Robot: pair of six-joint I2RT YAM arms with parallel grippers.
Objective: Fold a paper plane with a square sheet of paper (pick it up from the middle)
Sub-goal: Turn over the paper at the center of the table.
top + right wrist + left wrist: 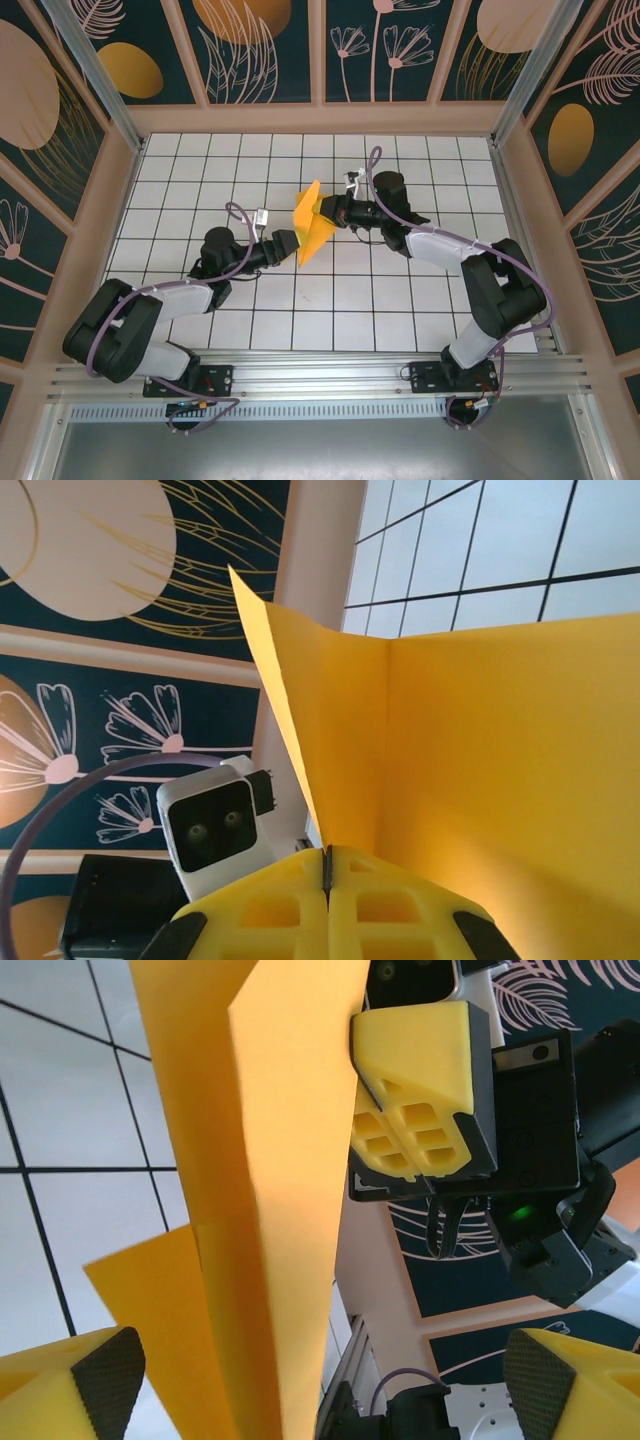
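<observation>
The square sheet of paper [312,222] is orange-yellow and folded into a pointed, creased paper plane shape. It is held in the air over the middle of the tiled table. My right gripper [327,213] is shut on its centre fold; in the right wrist view the yellow jaws [327,865] meet with the paper [480,760] rising out of them in two flaps. My left gripper [297,243] is open just below and left of it. In the left wrist view the folded paper [270,1160] hangs between the wide-apart fingers of the left gripper [320,1380], with the right gripper [365,1060] pinching it from the right.
The white grid-tiled table [330,300] is ringed by wooden-framed walls [320,118] with dark floral panels. An aluminium rail [320,375] at the near edge carries both arm bases. The left wrist camera [215,825] sits close beside the paper in the right wrist view.
</observation>
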